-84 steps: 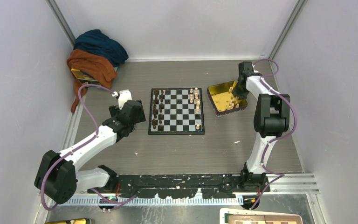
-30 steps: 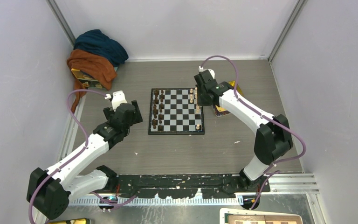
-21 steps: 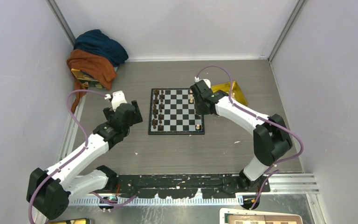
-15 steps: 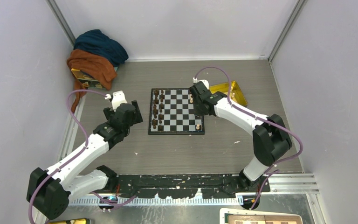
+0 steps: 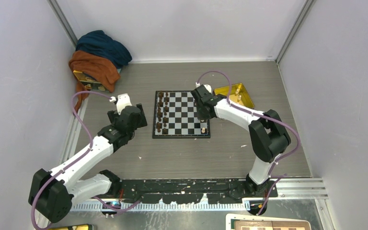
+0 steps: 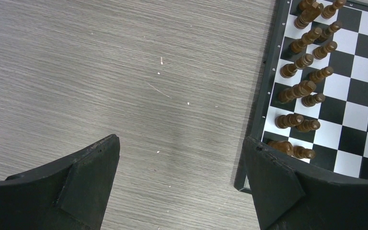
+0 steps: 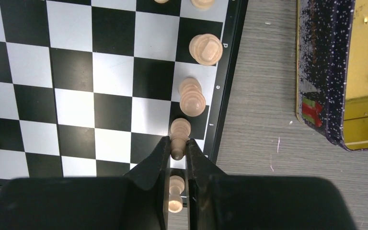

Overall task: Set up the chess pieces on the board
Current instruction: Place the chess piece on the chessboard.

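Note:
The board (image 5: 181, 115) lies mid-table, with dark brown pieces (image 5: 162, 111) along its left side and light-tan chess pieces (image 7: 192, 97) along its right side. My right gripper (image 7: 177, 146) is shut on a light-tan piece (image 7: 178, 134) over the board's right edge column (image 5: 202, 115). Another tan piece (image 7: 175, 194) stands below between the fingers. My left gripper (image 6: 179, 158) is open and empty over bare table just left of the board's near-left corner (image 6: 249, 182). It shows in the top view (image 5: 133, 115).
A shiny yellow tray (image 5: 234, 95) with a few tan pieces in it sits right of the board; its dark speckled wall shows in the right wrist view (image 7: 323, 72). A heap of blue and orange cloth (image 5: 98, 57) lies at the back left.
My right arm swung from the yellow tray across to the board's right edge, carrying a tan piece, and came down toward the near end. The left arm barely moved.

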Tool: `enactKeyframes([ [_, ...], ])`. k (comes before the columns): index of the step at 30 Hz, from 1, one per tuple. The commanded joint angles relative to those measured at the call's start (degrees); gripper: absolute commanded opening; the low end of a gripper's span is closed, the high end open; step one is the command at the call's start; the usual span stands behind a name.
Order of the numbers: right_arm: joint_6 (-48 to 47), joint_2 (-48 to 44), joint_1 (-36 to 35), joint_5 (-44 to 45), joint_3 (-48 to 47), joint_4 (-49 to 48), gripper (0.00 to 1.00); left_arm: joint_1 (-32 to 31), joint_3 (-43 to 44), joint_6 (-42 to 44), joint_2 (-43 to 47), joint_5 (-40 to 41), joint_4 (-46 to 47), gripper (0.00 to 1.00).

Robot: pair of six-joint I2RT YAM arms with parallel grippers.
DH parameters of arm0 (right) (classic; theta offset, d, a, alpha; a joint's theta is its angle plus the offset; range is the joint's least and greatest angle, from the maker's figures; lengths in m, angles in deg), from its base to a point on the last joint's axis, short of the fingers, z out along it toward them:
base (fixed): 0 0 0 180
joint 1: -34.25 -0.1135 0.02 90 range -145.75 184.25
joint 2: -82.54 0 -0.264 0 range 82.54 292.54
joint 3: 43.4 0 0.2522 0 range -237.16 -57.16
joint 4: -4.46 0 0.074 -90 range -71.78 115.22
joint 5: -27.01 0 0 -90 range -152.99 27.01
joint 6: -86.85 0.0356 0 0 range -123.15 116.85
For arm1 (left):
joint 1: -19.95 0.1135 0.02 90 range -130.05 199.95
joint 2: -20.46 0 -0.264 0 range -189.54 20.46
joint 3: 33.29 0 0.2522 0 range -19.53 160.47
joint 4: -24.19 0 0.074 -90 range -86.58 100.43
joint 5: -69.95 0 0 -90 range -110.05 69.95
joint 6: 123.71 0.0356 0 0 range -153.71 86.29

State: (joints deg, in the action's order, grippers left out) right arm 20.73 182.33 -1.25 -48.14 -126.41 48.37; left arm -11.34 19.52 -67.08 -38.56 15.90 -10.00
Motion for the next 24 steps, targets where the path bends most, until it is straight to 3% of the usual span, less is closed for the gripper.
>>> enactKeyframes([
  [1, -0.1, 0.1, 0.6, -0.1, -3.5, -2.2, 0.01, -0.3, 1.1, 0.7, -0.4, 1.5, 1.5, 1.0],
  [24, -0.2, 1.9, 2.6, -2.4, -4.4, -0.2, 0.01, -0.3, 0.9, 0.1, -1.9, 1.2, 2.2, 0.99],
])
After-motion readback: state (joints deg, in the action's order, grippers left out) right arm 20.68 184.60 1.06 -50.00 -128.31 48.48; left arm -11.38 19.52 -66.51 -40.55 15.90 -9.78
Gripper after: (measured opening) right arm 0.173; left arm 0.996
